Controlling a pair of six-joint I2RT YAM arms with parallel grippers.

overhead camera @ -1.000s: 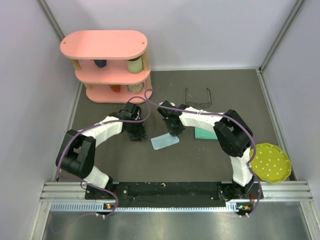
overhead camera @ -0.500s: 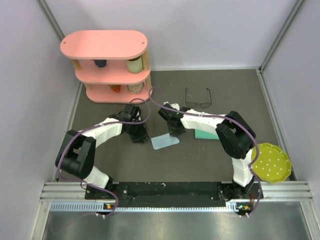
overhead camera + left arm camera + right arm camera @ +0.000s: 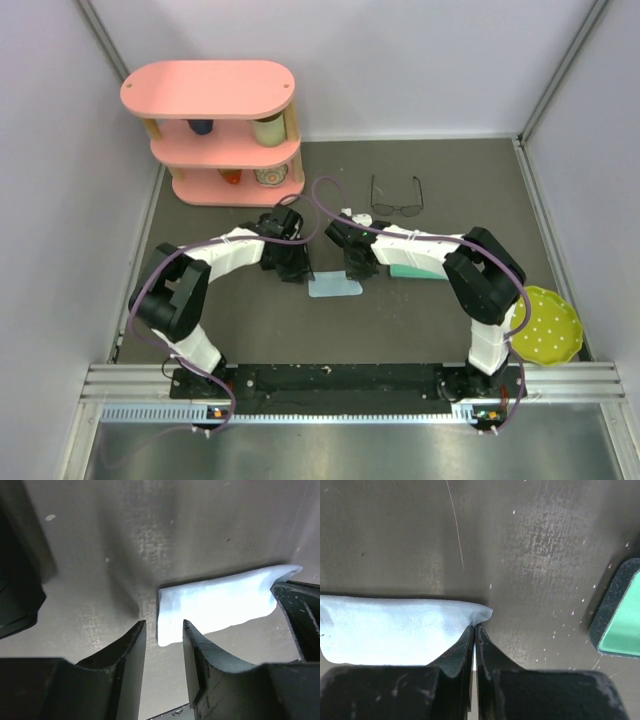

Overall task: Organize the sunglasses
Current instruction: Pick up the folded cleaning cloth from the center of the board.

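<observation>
right gripper [image 3: 475, 630] pinches one corner of cloth [image 3: 390, 627]

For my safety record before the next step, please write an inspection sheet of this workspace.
Surface: dark mat, with pale specks in the right wrist view.
Job's things: wire-frame sunglasses at the far side, temples unfolded, untouched; white pair not seen.
Clutter: light blue cloth between the grippers; green dark-rimmed item partly under the right arm; yellow-green plate; pink shelf holding cups.
Grippers: left gripper open at the cloth's edge; right gripper shut on the cloth's corner.
Cables: purple cables loop along both arms, clear of the sunglasses.
Surroundings: pale walls on three sides.
</observation>
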